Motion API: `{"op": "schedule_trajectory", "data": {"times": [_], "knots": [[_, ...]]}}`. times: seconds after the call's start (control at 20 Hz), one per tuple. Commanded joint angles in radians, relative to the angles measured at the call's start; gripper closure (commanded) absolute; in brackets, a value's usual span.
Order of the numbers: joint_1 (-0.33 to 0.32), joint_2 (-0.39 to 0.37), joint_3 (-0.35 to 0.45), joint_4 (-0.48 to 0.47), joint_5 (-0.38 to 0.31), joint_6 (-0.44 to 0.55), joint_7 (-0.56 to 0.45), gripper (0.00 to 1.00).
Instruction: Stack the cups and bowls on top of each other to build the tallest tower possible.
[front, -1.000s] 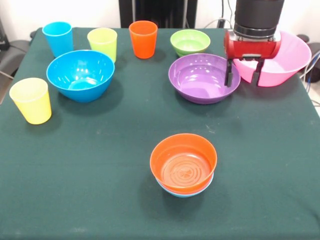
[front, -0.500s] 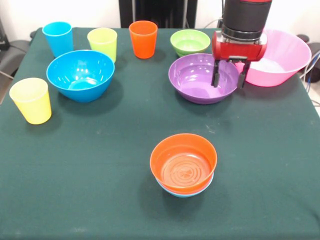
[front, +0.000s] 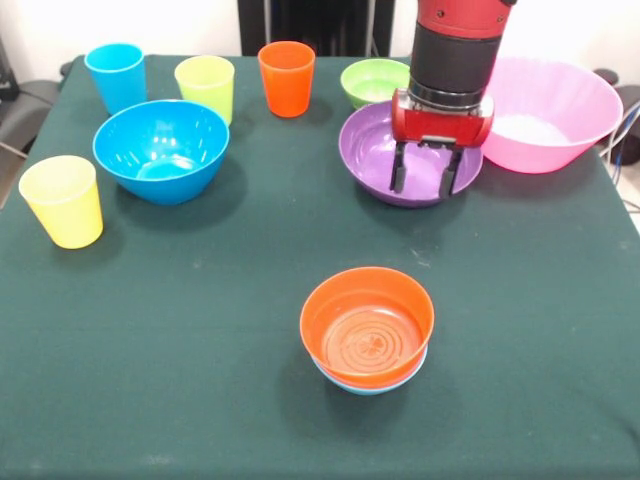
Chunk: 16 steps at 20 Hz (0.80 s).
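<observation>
Front view. Red and black gripper (front: 428, 181) hangs from above over the wide glossy purple plastic bowl (front: 385, 165), fingers spread and empty, tips over the bowl's near rim on its 5 o'clock side. Cannot tell whether they touch the rim or hang just clear.

The tower so far: small orange plastic bowl (front: 367, 325) nested in a small light-blue plastic bowl (front: 371, 385), only a sliver of which shows below it. It sits toward 6 o'clock from the gripper, well apart, with bare green tablecloth (front: 200, 380) between.

Judgement: if purple is the next pick, the rim lies directly under the jaws, so the move is a short drop, then a carry toward 6 o'clock. A round bowl has no long axis; any rim section serves.

Clearances:
- large pink plastic bowl (front: 560, 110) just beside purple at 2 o'clock
- small green plastic bowl (front: 368, 80) at 11 o'clock, near the rim
- deep blue plastic bowl (front: 160, 148) well apart at 9 o'clock

Cups, all upright and away from the path: blue tumbler (front: 115, 76), lime green tumbler (front: 205, 88), orange tumbler (front: 286, 77), yellow tumbler (front: 62, 200).
</observation>
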Motion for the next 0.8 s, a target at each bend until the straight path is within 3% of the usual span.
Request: {"op": "schedule_trajectory", "data": {"times": [0.05, 0.8], "knots": [[0.000, 0.076, 0.054, 0.007, -0.005, -0.045, 0.143, 0.00], [0.015, 0.050, 0.059, 0.029, 0.018, -0.018, 0.155, 0.00]]}}
